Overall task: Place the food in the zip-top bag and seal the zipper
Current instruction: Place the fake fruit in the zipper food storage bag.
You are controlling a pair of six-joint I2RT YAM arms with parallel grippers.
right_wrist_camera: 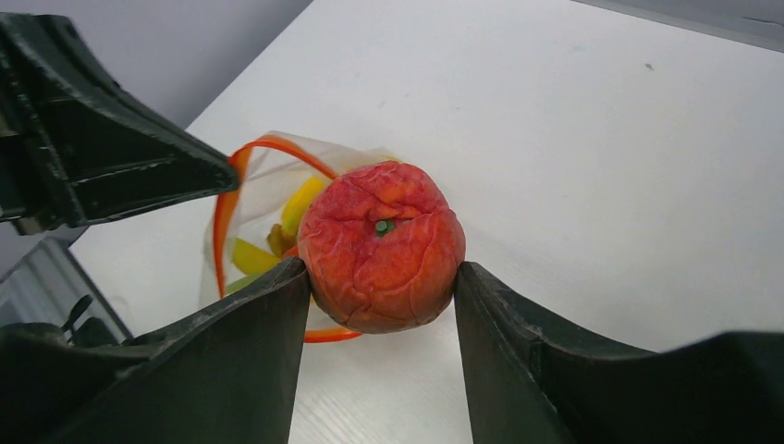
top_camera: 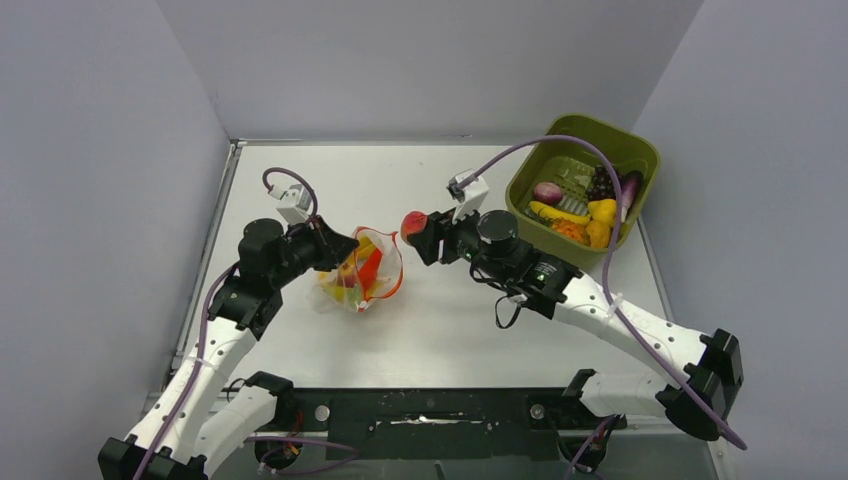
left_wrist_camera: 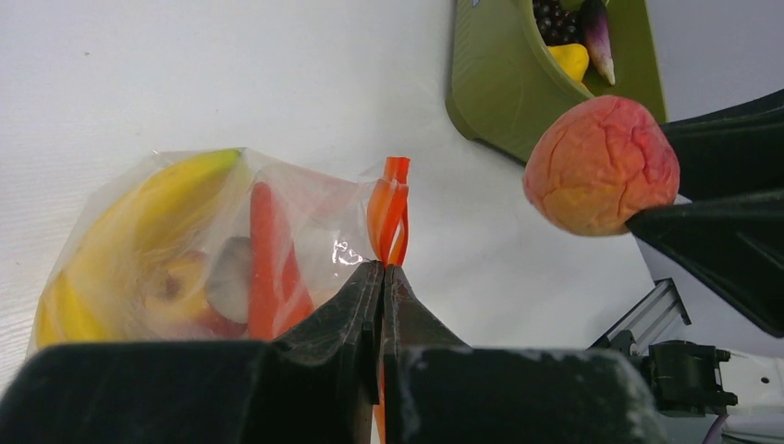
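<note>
Via R wrist cam only, we're seeing the wrinkled peach [right_wrist_camera: 407, 268] w/ its green stem dot, R gripper [right_wrist_camera: 381, 271] clamping it, L gripper [left_wrist_camera: 382, 277] pinching the bag [left_wrist_camera: 185, 231] zipper [left_wrist_camera: 388, 217].

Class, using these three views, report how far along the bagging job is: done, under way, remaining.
Done: a banana and other pieces lie inside the zip-top bag. Under way: the left gripper is shut on the zipper, the mouth open; the right gripper holds the peach beside it. Left: drop the peach in, move the food from the green bin, seal the zipper.
</note>
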